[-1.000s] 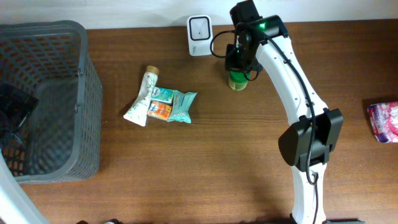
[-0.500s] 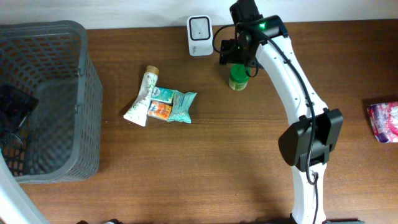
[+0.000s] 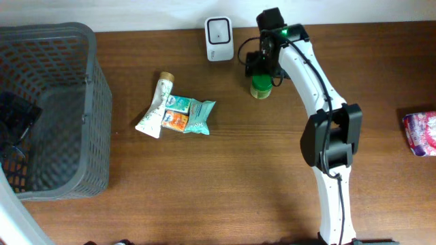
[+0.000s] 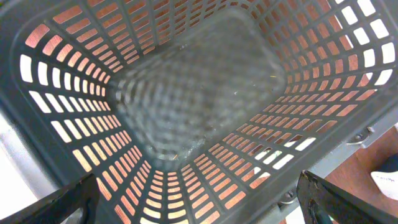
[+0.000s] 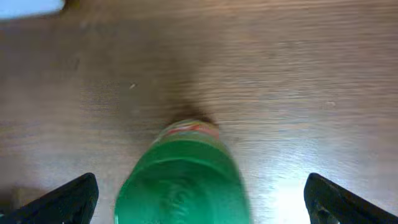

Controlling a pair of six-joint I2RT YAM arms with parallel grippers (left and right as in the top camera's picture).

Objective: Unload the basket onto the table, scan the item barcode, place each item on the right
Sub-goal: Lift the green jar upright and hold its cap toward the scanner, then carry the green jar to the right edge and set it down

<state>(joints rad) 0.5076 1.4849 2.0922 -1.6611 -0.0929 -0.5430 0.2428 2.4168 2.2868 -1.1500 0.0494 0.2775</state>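
Nearest the robot's base, a broad stretch of brown desk [image 3: 238,177] is crossed only by the right arm. Further in, a white tube [image 3: 155,105] and a few small packets [image 3: 189,116] are heaped together left of centre, touching one another. They are judged to be goods kept aside for a later turn. A pink packet [image 3: 419,133] is cut off by the right edge, well apart from the rest. The grey basket [image 3: 48,109] is set at the left edge, presumably as the place where scanned goods are dropped, and nothing is seen in it in the left wrist view.

Beyond the heap, the green bottle [image 3: 260,87] is stood upright on the desk, near the white scanner [image 3: 219,30] and to its right, the scanner being set at the far edge. The bottle is taken to be the item for scanning, and its place close to the scanner fits that. Where its barcode lies cannot be told.

The left end effector [image 4: 196,193] is held over the inside of the basket with its jaws spread fully, and nothing is gripped or touched. The right end effector [image 3: 262,64] is hung just above the bottle, jaws likewise spread wide. In the right wrist view the bottle's top is seen between the two fingertips [image 5: 65,199] with bare desk on both sides, so the bottle is judged to stand free, ungripped.
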